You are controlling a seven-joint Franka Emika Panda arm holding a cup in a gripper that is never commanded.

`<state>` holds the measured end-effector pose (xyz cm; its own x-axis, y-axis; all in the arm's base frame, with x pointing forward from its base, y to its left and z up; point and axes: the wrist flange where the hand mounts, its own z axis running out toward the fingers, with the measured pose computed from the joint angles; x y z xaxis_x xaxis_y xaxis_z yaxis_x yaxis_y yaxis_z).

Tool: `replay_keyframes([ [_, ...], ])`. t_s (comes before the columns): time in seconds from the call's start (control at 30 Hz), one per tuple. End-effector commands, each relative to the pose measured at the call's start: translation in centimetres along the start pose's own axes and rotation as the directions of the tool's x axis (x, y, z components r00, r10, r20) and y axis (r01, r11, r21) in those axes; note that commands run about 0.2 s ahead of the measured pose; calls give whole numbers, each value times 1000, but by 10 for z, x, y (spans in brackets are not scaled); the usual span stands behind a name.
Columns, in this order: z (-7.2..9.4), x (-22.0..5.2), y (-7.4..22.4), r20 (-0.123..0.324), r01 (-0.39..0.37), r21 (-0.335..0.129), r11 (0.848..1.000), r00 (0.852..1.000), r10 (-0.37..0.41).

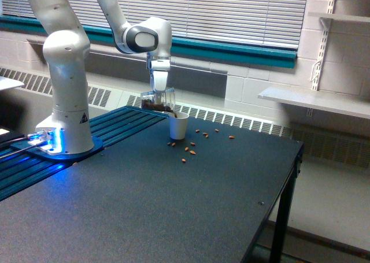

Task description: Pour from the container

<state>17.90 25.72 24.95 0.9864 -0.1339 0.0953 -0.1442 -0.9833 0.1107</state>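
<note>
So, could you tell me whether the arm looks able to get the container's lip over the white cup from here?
Probably yes: the container, held tilted in the gripper, hangs just above and beside the white cup, with nothing between them.

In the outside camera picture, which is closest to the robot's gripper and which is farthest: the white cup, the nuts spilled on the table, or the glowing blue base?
From the gripper, holding the clear container:
1. White cup, just below, toward the exterior view's right.
2. Spilled nuts, on the table around and past the cup.
3. Glowing blue base, far off at the exterior view's left.
</note>
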Motion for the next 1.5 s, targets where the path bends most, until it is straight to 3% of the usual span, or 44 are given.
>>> replay_keyframes([
  [0.03,15,0,14,27,28,-30,999,999,-28],
  [0.67,23,8,21,45,55,-61,997,998,-52],
  [1.5,20,19,19,46,85,-75,994,996,-81],
])
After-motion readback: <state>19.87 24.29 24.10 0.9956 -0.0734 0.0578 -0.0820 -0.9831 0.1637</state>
